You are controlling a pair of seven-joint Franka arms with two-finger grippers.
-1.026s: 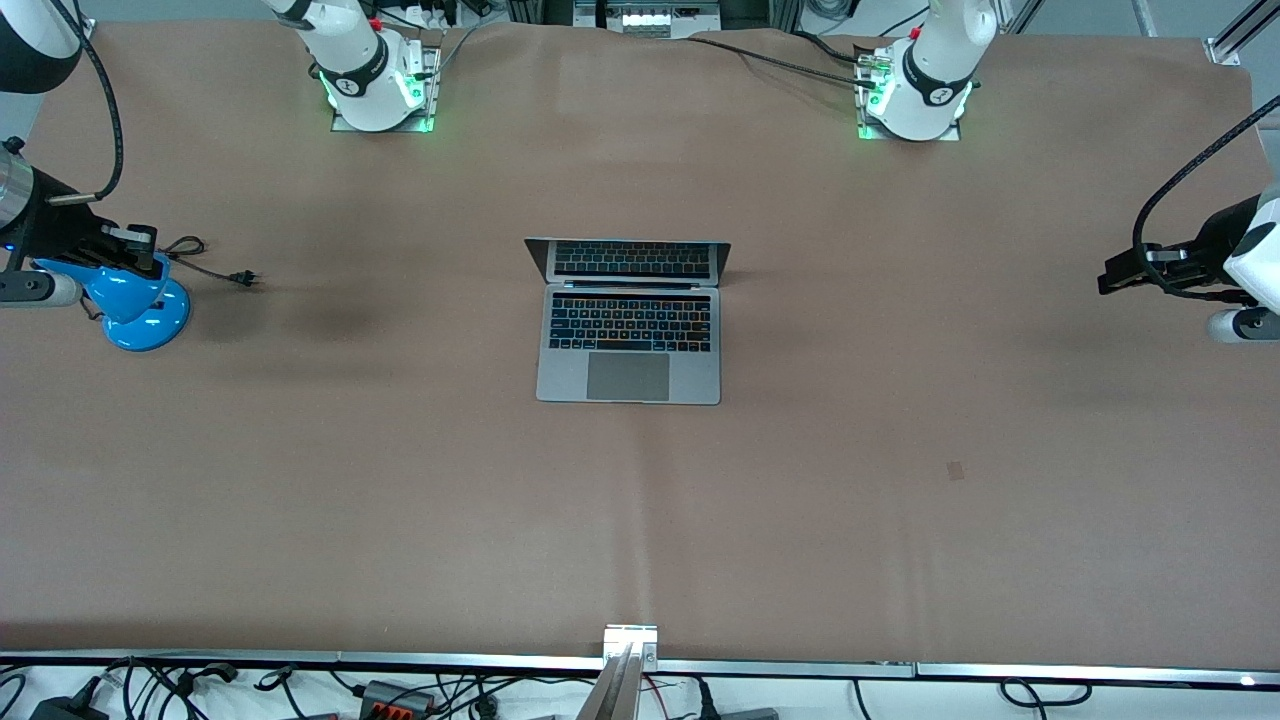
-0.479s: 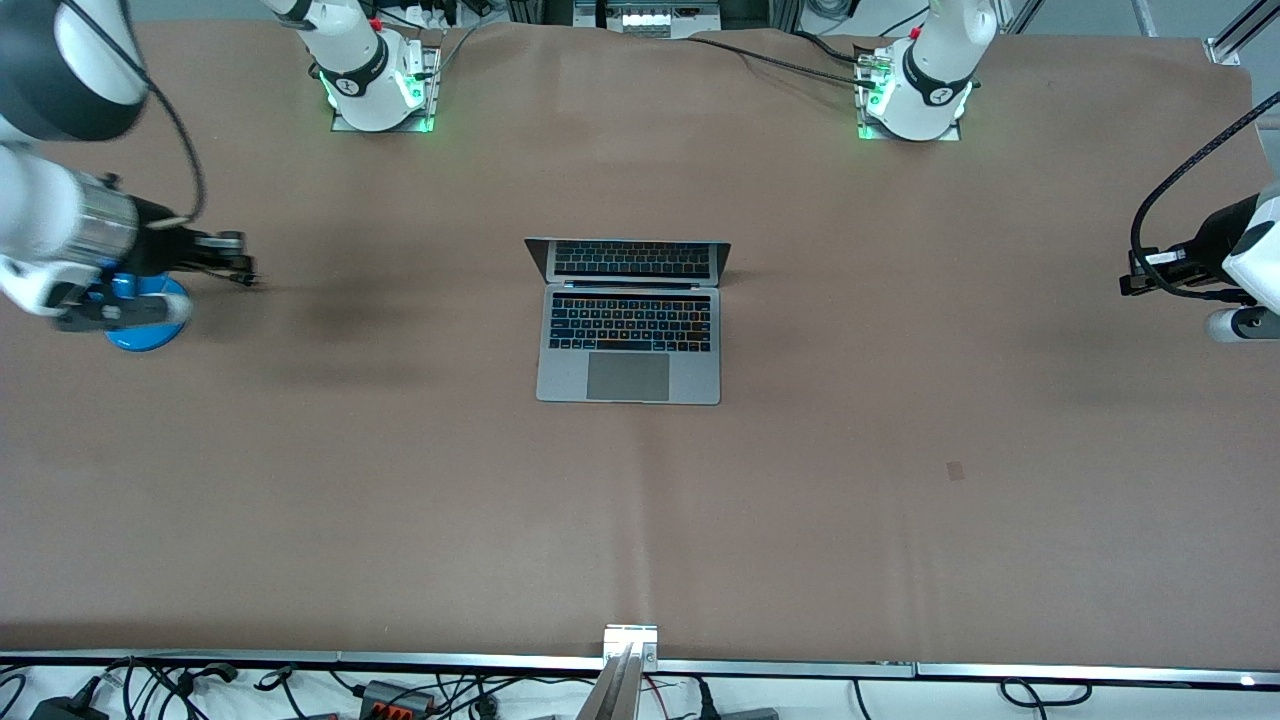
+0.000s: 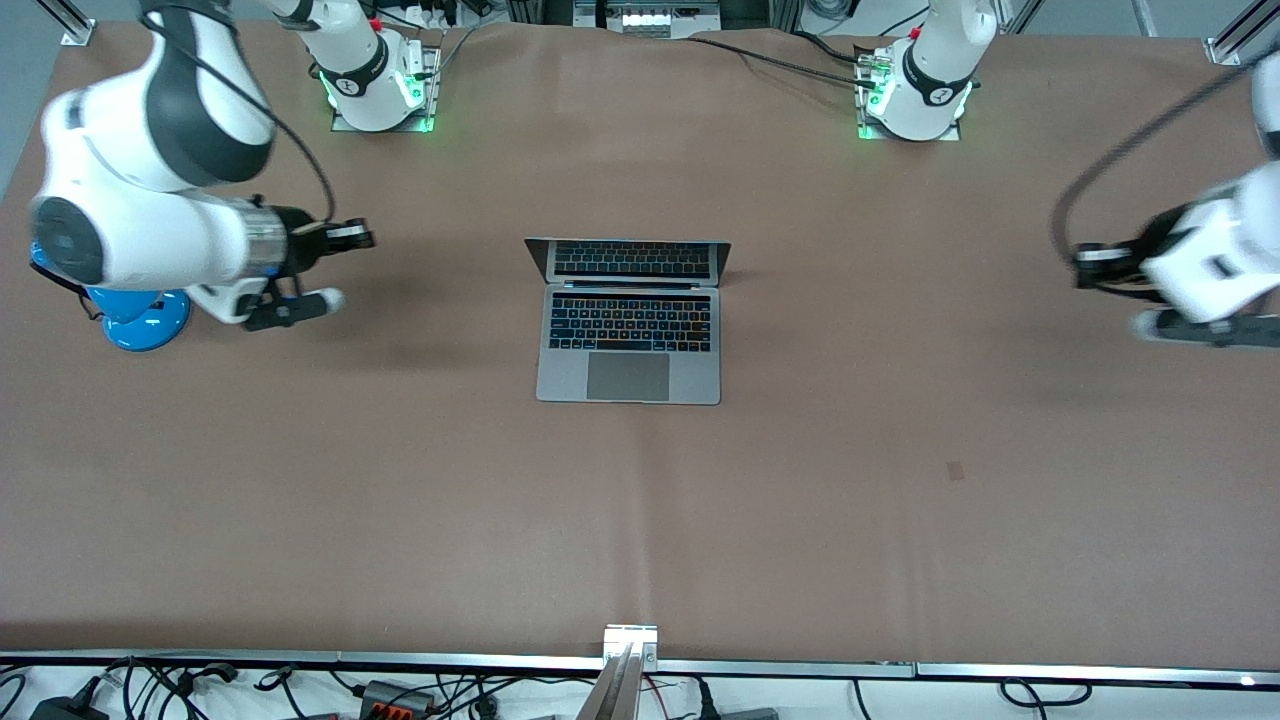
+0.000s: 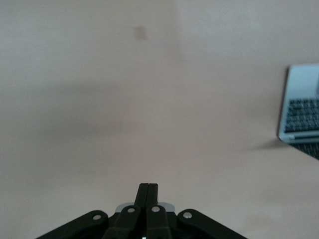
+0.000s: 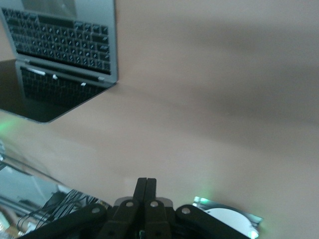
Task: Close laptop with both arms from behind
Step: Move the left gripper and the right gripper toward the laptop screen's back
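The silver-grey laptop (image 3: 628, 345) stands open in the middle of the table, its screen upright and its black keyboard facing the front camera. It also shows in the right wrist view (image 5: 65, 40) and at the edge of the left wrist view (image 4: 301, 114). My right gripper (image 3: 352, 238) is shut and empty, in the air between the laptop and the right arm's end of the table. My left gripper (image 3: 1085, 265) is shut and empty, in the air toward the left arm's end of the table. Its fingers (image 4: 148, 191) and the right gripper's fingers (image 5: 146, 186) are pressed together.
A blue stand (image 3: 140, 318) sits on the table under the right arm. The two arm bases (image 3: 375, 85) (image 3: 915, 95) stand at the table's edge farthest from the front camera. A small dark mark (image 3: 956, 470) lies on the brown table cover.
Both arms have swung in toward the laptop. The right gripper has moved away from the blue stand, much closer to the laptop; the left gripper has moved inward a little.
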